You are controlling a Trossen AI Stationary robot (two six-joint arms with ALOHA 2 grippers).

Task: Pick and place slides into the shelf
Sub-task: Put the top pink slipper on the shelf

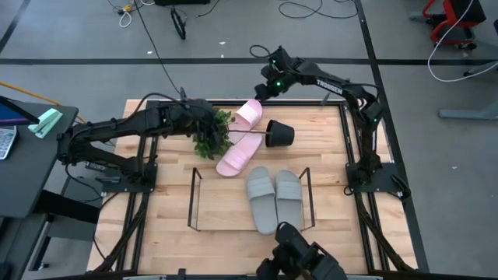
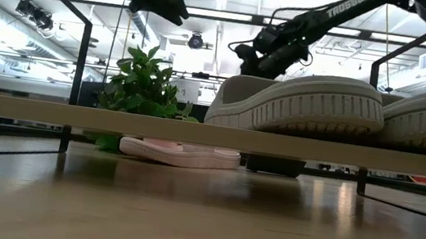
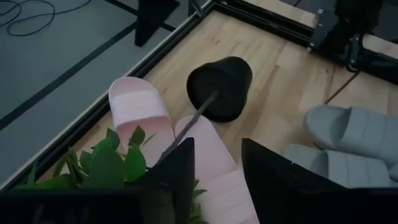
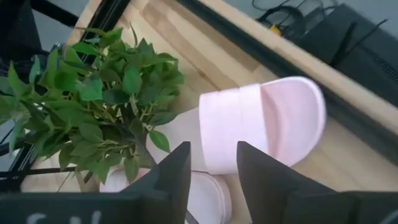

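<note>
Four slides were counted: two grey-green and two pink. The grey-green slides (image 1: pixel 274 197) lay side by side within the right half of the shelf (image 1: pixel 194 201), which suggests that half of the task was done; the left half stood bare. One pink slide (image 1: pixel 238 155) lay just beyond the shelf's far edge, and the other pink slide (image 1: pixel 249 113) lay near the table's far rail. One plant (image 1: pixel 211 132) lay tipped between them, its stem running to the black pot (image 1: pixel 279 134), so it crowded access to both pink slides. The left gripper (image 3: pixel 216 180) hung above the nearer pink slide with fingers parted and nothing held, apparently lining up a grasp. The right gripper (image 4: pixel 212 168) hung above the far pink slide, fingers likewise parted and empty.
</note>
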